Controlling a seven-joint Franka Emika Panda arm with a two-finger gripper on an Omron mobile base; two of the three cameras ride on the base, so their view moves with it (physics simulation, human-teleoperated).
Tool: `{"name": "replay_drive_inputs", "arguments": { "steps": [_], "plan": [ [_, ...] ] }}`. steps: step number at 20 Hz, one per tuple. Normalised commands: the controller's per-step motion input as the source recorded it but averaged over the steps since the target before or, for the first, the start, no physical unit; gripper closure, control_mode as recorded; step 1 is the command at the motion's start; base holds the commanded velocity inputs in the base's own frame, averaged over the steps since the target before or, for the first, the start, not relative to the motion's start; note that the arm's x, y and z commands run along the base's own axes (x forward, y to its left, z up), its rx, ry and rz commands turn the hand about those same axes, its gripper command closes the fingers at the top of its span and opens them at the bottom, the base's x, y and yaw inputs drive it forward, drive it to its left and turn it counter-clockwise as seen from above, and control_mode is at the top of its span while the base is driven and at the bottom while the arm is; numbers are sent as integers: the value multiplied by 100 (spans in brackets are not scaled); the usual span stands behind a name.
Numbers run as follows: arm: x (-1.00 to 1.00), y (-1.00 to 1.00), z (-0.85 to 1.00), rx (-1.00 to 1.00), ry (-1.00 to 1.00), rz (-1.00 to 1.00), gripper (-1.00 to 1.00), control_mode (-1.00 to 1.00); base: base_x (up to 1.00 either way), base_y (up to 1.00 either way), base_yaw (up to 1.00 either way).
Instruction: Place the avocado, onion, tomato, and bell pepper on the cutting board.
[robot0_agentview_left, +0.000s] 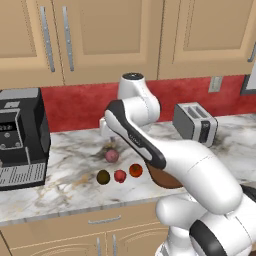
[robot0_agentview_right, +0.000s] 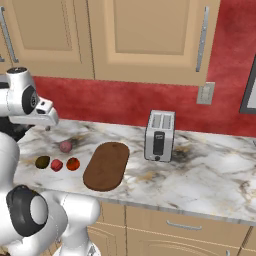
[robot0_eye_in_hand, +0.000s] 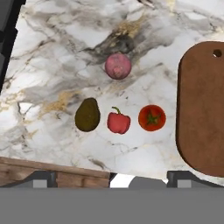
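Four produce items on counter (robot0_eye_in_hand: 52, 48) beside cutting board (robot0_eye_in_hand: 201, 109), none on it: tomato (robot0_eye_in_hand: 152, 117) nearest, bell pepper (robot0_eye_in_hand: 118, 122), avocado (robot0_eye_in_hand: 87, 114), onion (robot0_eye_in_hand: 118, 66). Tool high above, empty; opening: cannot tell. Advise descent centred over one item, clear of neighbours

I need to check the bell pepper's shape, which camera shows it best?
The hand view: the bell pepper appears large from above, green stem visible, between avocado and tomato. Both base views show only a small red blob.
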Motion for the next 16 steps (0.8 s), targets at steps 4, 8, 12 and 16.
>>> {"name": "replay_drive_inputs", "arguments": {
  "steps": [4, 8, 12, 16],
  "plan": [
    [0, 30, -27, 5, 1, 0, -100, -100, 0, 0, 0],
    [0, 3, -21, 3, 0, 0, -100, -100, 0, 0, 0],
    [2, 0, -28, 1, 1, 0, -100, -100, 0, 0, 0],
    [7, 0, -27, 0, 1, 0, -100, -100, 0, 0, 0]
  ]
}}
